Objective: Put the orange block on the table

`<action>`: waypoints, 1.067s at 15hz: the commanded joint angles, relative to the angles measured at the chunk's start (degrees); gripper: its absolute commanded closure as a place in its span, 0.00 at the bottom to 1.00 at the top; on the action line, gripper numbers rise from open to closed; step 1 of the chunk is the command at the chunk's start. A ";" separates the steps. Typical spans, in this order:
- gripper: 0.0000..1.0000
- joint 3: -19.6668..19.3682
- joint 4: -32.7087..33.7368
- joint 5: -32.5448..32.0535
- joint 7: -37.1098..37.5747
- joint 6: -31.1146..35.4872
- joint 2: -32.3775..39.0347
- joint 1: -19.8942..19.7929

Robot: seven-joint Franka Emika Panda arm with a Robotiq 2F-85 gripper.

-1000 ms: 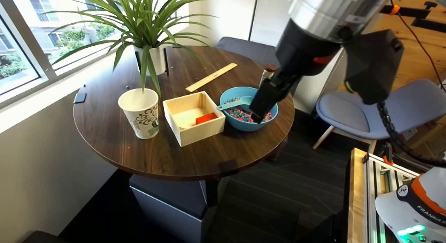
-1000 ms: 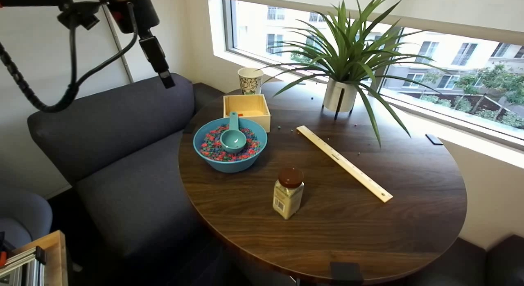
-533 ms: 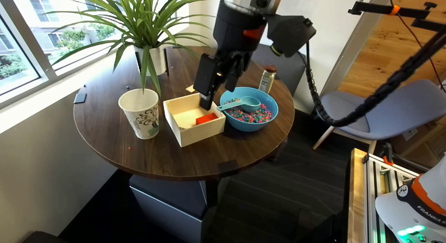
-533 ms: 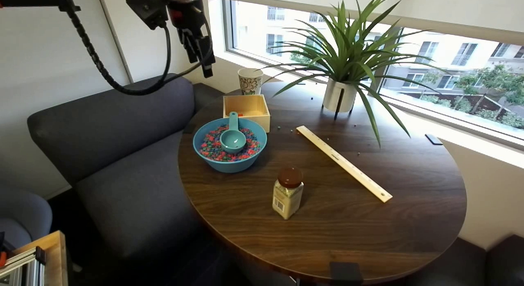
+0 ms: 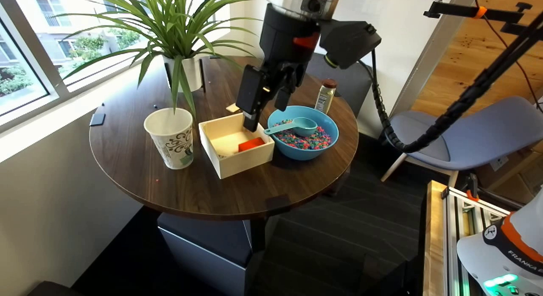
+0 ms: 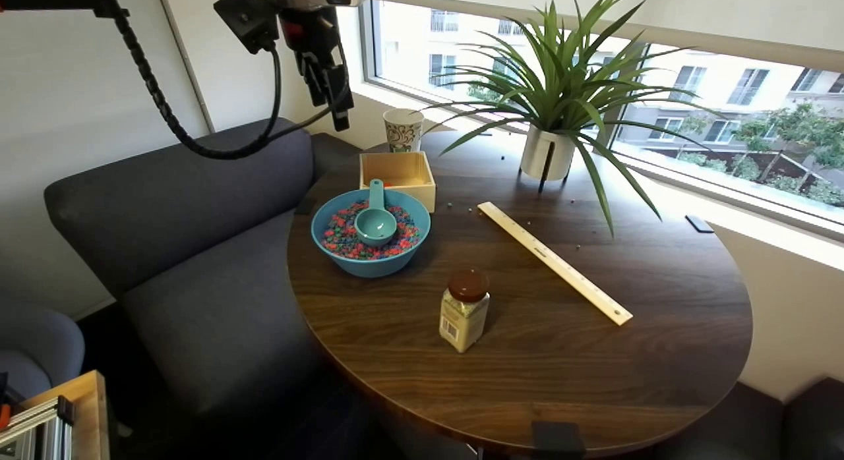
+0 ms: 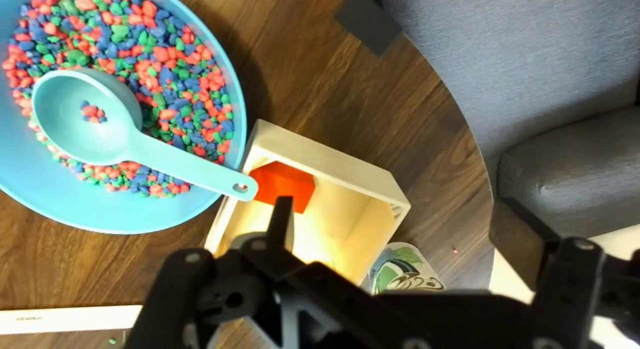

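The orange block (image 5: 251,144) lies inside the cream square box (image 5: 246,165), against one wall. It also shows in the wrist view (image 7: 287,181), partly covered by a scoop handle and one finger; in an exterior view only a sliver shows (image 6: 388,184). The box stands on the round dark brown table (image 5: 186,190). My gripper (image 5: 266,113) is open and empty above the box, tilted, its lower fingertip near the far rim in that exterior view. In the wrist view the fingers of my gripper (image 7: 401,223) stand wide apart, with nothing between them.
A blue bowl (image 6: 369,267) of coloured pebbles touches or nearly touches the box; its scoop (image 7: 85,119) has a handle overhanging the box. A paper cup (image 5: 172,139) stands on the box's opposite side. A jar (image 6: 465,315), a ruler (image 6: 554,262) and a potted plant (image 6: 547,160) are also there.
My gripper has swung from beside the bowl to above the box, and the wrist has turned. In the last half second it has moved only slightly. The block has not moved.
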 commanded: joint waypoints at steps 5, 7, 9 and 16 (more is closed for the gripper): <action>0.00 -4.38 -0.05 1.53 5.91 1.27 4.38 1.51; 0.00 -4.82 -0.32 -1.00 9.87 3.12 5.05 2.38; 0.00 -5.11 0.57 -4.91 15.02 4.08 5.93 3.68; 0.00 -5.68 1.00 -7.78 21.71 3.23 6.37 4.68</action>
